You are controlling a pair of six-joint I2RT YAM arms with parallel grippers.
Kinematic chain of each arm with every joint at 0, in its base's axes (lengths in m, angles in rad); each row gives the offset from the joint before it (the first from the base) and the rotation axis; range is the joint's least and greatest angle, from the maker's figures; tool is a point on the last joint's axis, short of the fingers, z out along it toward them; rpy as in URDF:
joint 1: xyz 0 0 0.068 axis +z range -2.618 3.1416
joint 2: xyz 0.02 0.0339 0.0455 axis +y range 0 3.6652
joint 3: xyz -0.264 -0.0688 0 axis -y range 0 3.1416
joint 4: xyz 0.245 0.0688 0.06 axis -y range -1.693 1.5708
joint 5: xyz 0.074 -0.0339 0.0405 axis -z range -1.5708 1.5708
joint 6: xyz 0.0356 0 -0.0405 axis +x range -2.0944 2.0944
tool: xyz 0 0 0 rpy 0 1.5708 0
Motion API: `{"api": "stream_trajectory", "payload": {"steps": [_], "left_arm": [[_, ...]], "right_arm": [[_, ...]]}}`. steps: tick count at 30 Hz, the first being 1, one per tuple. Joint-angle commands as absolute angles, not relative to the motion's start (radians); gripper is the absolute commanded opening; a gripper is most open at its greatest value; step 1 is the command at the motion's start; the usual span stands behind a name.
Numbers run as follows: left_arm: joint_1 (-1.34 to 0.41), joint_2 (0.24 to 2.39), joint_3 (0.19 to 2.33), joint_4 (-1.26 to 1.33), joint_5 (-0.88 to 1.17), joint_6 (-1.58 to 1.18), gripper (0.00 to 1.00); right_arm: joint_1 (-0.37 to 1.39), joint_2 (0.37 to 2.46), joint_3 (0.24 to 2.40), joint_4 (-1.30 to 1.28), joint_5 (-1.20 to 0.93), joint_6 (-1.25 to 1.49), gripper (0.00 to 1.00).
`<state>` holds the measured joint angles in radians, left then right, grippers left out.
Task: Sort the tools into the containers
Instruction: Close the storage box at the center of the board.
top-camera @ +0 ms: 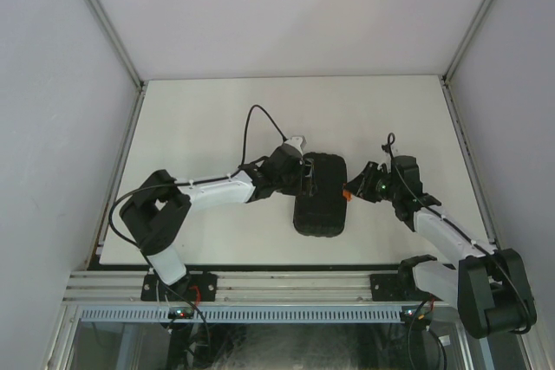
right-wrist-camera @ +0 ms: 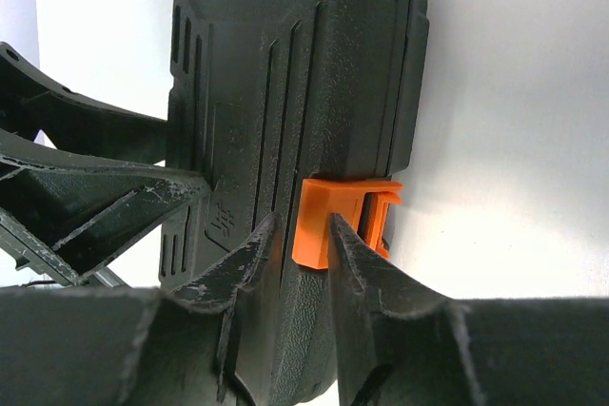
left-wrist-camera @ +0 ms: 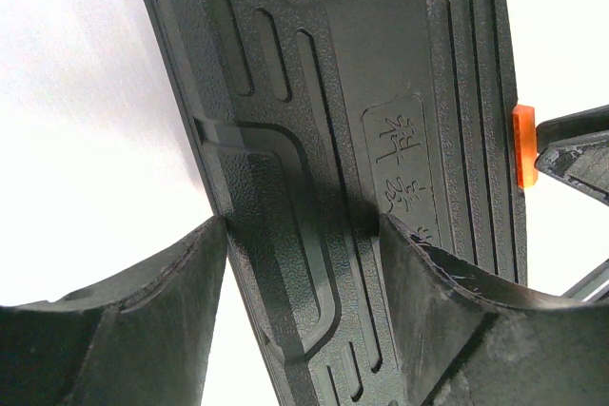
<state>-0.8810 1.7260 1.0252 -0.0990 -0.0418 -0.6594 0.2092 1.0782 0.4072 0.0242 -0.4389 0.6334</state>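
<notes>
The container, a black plastic tool case point(top-camera: 319, 205) point(left-wrist-camera: 381, 92) point(right-wrist-camera: 285, 64), lies closed in the middle of the white table. An orange latch point(top-camera: 346, 194) point(left-wrist-camera: 523, 145) point(right-wrist-camera: 347, 202) sits on its right edge. My left gripper point(top-camera: 303, 171) point(left-wrist-camera: 303, 225) is open at the case's far left part, one finger by the left edge and the other on the lid. At the latch, my right gripper point(top-camera: 355, 188) point(right-wrist-camera: 303, 225) has its jaws a little apart. Its left fingertip is on the lid and its right fingertip is in front of the orange tab. No tools are in view.
The white table point(top-camera: 217, 119) is walled in by white panels on three sides, with a metal rail along the near edge. A black cable point(top-camera: 251, 123) loops up above the left wrist. In the right wrist view the left gripper's fingers point(right-wrist-camera: 95, 187) show at the left.
</notes>
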Motion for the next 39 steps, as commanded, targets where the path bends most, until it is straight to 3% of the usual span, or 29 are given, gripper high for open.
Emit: {"api": "stream_trajectory", "payload": {"steps": [1,18,28,39], "left_arm": [[-0.891,1.835,0.979,-0.307,-0.055,-0.593,0.67],[-0.892,1.838,0.982,-0.307,-0.048,-0.591,0.66],[-0.892,1.839,0.98,-0.307,-0.049,-0.588,0.65],[-0.891,1.83,0.979,-0.311,-0.055,-0.584,0.64]], "right_arm": [[0.249,1.081,0.455,0.125,-0.517,0.667,0.25],[0.276,1.15,0.454,-0.004,-0.408,0.608,0.09],[0.299,1.202,0.454,0.0,-0.392,0.598,0.09],[0.225,0.973,0.474,-0.154,-0.276,0.558,0.13]]}}
